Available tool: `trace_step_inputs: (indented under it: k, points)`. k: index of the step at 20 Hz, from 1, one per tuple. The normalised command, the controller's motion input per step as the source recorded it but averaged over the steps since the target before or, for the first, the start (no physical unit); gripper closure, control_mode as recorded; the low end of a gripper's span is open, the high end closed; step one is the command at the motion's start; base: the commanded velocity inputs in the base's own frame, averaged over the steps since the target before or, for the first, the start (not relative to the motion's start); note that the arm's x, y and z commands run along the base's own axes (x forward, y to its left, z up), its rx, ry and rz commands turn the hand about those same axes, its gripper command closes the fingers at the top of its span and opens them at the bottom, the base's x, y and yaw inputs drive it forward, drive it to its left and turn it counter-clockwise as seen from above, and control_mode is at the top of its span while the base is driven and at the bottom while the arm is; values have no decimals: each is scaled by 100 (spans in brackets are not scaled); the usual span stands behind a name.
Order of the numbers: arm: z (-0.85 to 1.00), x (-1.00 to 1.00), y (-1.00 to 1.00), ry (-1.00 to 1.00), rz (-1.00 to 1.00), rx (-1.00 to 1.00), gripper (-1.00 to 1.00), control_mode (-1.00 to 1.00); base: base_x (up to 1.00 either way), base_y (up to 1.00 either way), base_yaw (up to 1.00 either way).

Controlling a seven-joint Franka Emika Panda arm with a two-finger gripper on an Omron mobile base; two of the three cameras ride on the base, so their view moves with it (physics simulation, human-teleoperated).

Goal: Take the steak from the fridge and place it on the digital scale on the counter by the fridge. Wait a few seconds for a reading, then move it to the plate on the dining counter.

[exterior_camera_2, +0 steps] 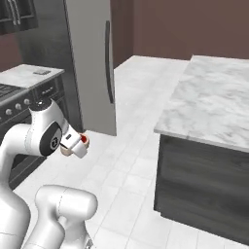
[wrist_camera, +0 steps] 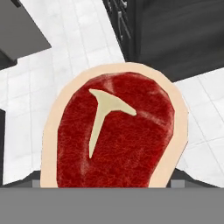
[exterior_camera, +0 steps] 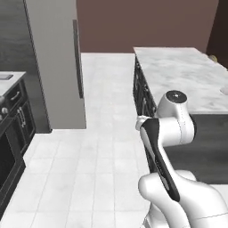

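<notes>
The steak (wrist_camera: 114, 131) sits right at the pincer, its red face and tan fatty rim rising broad from the bottom of the hand view with a pale T-shaped streak of fat across the meat. Its lower end runs down to where the finger tips stand, and the tips themselves peek out on either side of it. In the right base view the pincer (exterior_camera_2: 81, 142) is tucked close in front of the arm's upper joint, above the white tiled floor (exterior_camera_2: 126, 160), and a small bit of red and tan shows at its end, so the pincer is clenched on the steak and holds it clear of any surface.

Beyond the meat in the hand view lie white floor tiles and a dark cabinet front. The fridge (exterior_camera: 58, 62) stands with its door open, its long dark handle (exterior_camera: 78, 58) facing the floor. At the far left the narrow bench (exterior_camera: 10, 82) carries the digital scale (exterior_camera: 5, 77), well apart from the pincer. The dining counter (exterior_camera: 187, 78) spreads on the right, with the edge of the plate (exterior_camera: 224, 90) just showing at the frame border
</notes>
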Motion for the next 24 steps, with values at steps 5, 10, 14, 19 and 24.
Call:
trace_step_inputs:
  k: [5,10,14,19,24]
  points:
    - [0,0,0,0,0,0,100,100,11,-100,36]
    - [0,0,0,0,0,0,100,100,0,-100,16]
    - [0,0,0,0,0,0,100,100,0,-100,0]
    - [0,0,0,0,0,0,100,100,14,-100,-7]
    - [0,0,0,0,0,0,100,100,52,-90,-15]
